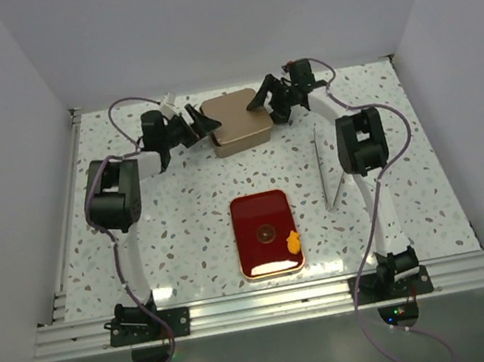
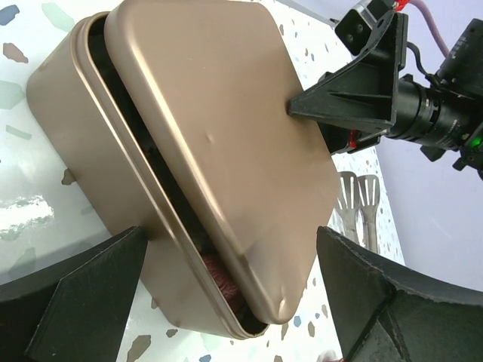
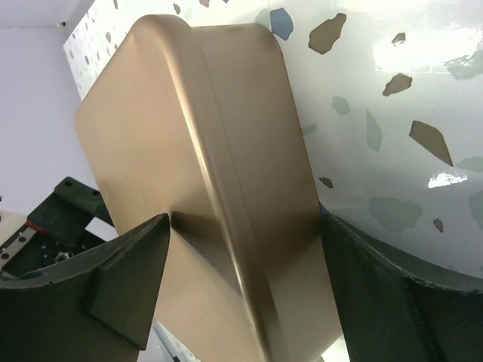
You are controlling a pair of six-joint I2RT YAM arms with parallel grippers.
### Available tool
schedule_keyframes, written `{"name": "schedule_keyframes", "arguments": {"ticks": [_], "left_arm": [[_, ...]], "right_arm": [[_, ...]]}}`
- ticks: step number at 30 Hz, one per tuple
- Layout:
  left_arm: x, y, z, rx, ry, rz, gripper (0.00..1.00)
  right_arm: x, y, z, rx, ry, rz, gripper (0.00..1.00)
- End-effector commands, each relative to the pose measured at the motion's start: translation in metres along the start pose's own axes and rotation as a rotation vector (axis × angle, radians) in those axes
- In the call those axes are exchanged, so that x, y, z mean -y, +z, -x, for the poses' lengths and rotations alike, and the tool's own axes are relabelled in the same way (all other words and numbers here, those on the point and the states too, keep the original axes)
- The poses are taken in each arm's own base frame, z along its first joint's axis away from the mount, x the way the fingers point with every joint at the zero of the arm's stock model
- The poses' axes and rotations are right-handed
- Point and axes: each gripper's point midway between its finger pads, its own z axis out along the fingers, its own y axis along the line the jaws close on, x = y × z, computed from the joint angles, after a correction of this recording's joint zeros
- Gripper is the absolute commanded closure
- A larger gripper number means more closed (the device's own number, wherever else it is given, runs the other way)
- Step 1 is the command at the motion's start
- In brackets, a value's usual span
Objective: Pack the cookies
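Two cookies show plainly, both on the red tray that lies in the middle of the worktop, nearer the arm bases than anything else: an irregular orange cookie sits at the tray's near right corner, and a small round dark cookie sits about at the tray's centre, the two apart from one another; at the far middle of the worktop stands a gold tin, well apart from the tray, its lid lying askew on it so that a dark slit gapes along one long side; in that slit the left wrist view shows something dull reddish (too shadowed to tell what it is); the left gripper is at the tin's left end, spread wide and released, its fingers either side of the tin's corner; the right gripper is at the tin's right end, one fingertip touching the lid's top face, its fingers set wide around the tin's edge, though whether it clamps there I cannot tell; metal tongs lie on the worktop to the right of the tray, pointing far to near, just beside the right arm.
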Motion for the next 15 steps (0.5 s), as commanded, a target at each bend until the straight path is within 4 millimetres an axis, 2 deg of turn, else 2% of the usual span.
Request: {"name": "schedule_keyframes", "arguments": {"ticks": [1,6,10,15], "left_arm": [[0.029,0.016,-0.004,-0.024,0.067,-0.081,0.00],[0.032,0.020,-0.009,-0.045,0.083,-0.078,0.00],[0.035,0.023,-0.009,-0.056,0.105,-0.073,0.00],[0.037,0.025,-0.010,-0.070,0.127,-0.061,0.00]], "right_arm": [[-0.029,0.002,-0.032,-0.070,-0.039,-0.005,0.15],[-0.042,-0.001,-0.034,-0.059,-0.049,-0.021,0.09],[-0.055,-0.005,-0.028,-0.041,-0.061,-0.033,0.02],[-0.058,-0.017,-0.027,-0.018,-0.052,-0.094,0.02]]}}
